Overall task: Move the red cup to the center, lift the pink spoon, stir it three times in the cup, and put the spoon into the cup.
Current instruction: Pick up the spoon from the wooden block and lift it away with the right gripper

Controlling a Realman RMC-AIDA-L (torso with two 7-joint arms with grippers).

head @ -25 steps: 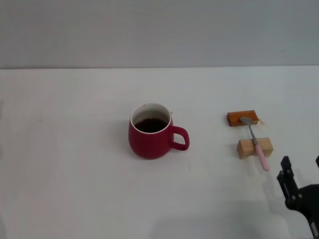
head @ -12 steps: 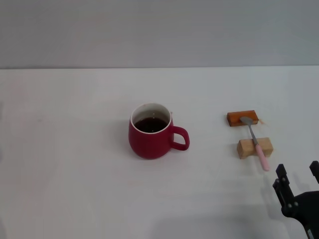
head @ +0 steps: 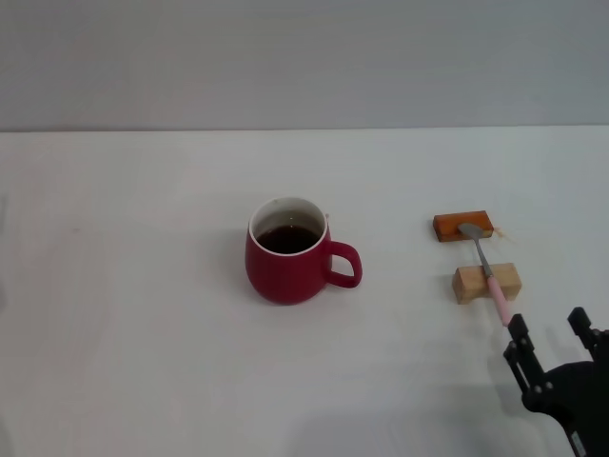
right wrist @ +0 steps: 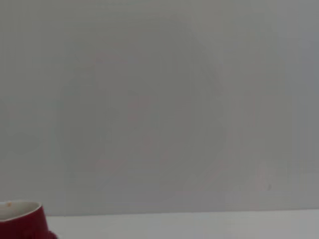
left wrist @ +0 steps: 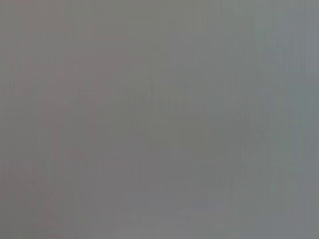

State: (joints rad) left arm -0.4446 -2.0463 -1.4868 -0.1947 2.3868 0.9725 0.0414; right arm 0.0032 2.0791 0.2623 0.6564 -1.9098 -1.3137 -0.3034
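Note:
The red cup (head: 288, 252) stands near the middle of the white table, its handle to the right and dark liquid inside. Its rim also shows in the right wrist view (right wrist: 22, 220). The pink spoon (head: 486, 272) lies to the right, its grey bowl on an orange-brown flat block (head: 462, 226) and its neck across a light wooden block (head: 486, 283). My right gripper (head: 550, 337) is open, at the front right just beyond the spoon's handle end. The left gripper is out of view.
The white table (head: 143, 333) stretches wide to the left and front of the cup. A grey wall (head: 304, 57) rises behind it. The left wrist view shows only plain grey.
My right gripper has moved left and down a little, and now sits just in front of the spoon's pink handle end. The cup, spoon and blocks have not moved.

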